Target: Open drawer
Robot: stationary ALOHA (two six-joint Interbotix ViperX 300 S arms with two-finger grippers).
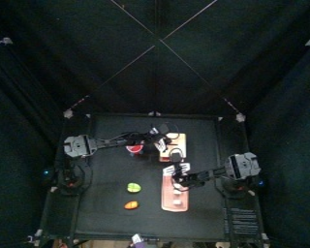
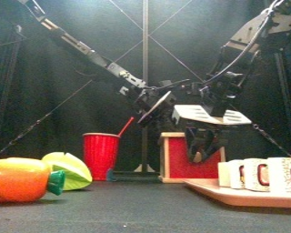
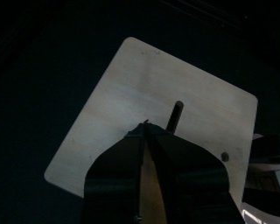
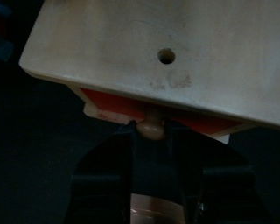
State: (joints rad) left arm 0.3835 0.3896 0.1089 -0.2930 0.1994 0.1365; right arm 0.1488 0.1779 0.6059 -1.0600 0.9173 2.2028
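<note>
Black table [image 1: 106,194] — box [image 1: 174,145], perhaps two lumps [image 1: 133,187]

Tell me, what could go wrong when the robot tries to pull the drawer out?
1. The knob on the drawer is tiny, so the right gripper might slip off it.
2. The cream box looks light. If the left gripper, which is up against it, doesn't steady it, the whole box may slide along.
3. The red cup stands close beside the box and could get knocked over.
</note>
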